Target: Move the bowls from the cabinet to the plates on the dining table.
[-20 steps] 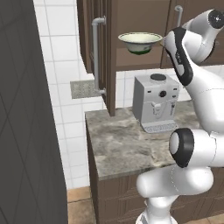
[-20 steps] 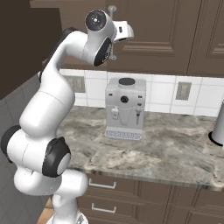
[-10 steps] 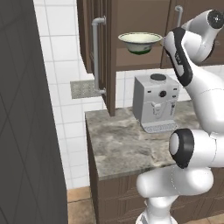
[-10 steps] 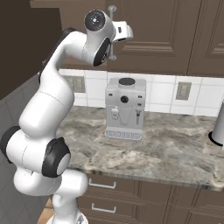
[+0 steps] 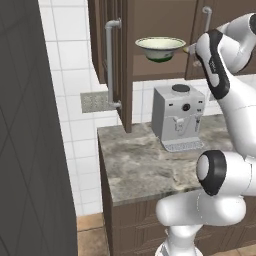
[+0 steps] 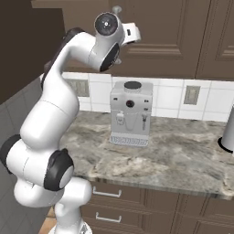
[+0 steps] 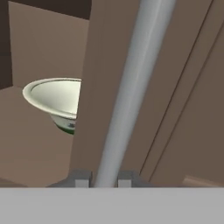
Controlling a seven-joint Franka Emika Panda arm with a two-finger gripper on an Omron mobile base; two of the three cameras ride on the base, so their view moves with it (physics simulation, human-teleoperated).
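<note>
The left base view shows the open cabinet door (image 5: 125, 60) edge-on with its long silver handle (image 5: 111, 65), and to its right a bowl (image 5: 160, 48) on the shelf of the cabinet (image 5: 165, 30). The right base view has the arm raised before closed cabinet doors, above a coffee machine (image 6: 131, 112) on the worktop (image 6: 183, 155). The hand view looks close along a silver handle (image 7: 131, 92) with the bowl (image 7: 54, 98) at the left, half hidden by the door.

The bowl is deep and cream-white with a thin dark rim and a green foot — it stands upright, untouched.

The gripper (image 7: 104, 180) has its jaws closed around the handle.

The arm has shifted slightly since the earlier frames — the bowl is as it was.
</note>
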